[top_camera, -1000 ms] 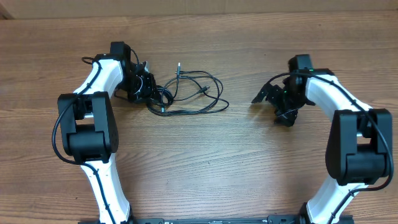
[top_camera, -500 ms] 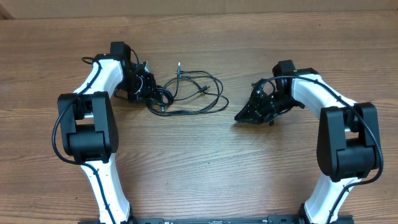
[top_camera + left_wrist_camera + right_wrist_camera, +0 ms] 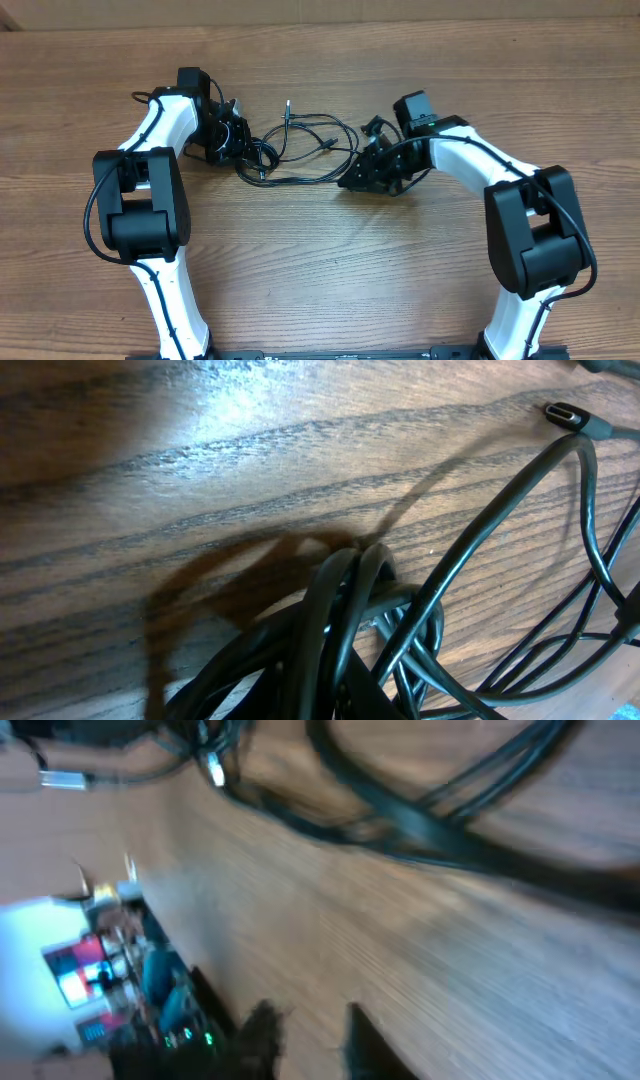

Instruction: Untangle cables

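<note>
Right gripper (image 3: 347, 183) swung left to right edge of cables (image 3: 300, 180).

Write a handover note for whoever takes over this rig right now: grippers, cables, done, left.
Left gripper: shut on the cables at their knotted left end.
Right gripper: low at the right edge of the loops; its view is blurred, so open or shut is unclear; nothing visibly held.
Cables: one tangle of loose loops on the table between the arms.
Done: nothing separated.
To do: pull the loops apart and free each cable.
</note>
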### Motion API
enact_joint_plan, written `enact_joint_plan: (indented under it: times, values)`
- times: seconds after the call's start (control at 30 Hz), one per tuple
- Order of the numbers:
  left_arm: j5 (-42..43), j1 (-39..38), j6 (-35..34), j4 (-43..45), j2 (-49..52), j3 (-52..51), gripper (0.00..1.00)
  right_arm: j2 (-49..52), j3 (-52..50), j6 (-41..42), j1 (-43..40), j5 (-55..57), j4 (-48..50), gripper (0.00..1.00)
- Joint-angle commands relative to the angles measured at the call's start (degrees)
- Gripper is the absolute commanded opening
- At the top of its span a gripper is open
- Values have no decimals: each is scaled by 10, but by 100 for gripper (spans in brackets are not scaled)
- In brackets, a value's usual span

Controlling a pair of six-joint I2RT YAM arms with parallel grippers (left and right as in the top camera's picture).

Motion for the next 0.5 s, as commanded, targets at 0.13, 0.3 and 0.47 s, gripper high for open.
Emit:
enact_joint_plan:
  times: [0.13, 0.3, 0.47]
  values:
    - [5, 2, 11, 0, 13, -5, 13, 3, 9, 139, 2, 181, 57, 4]
    - [5, 2, 11, 0, 13, -5, 13, 3, -2, 183, 22, 206, 124, 4]
    - [5, 2, 11, 1, 13, -5, 13, 3, -3, 208, 40, 231, 193, 4]
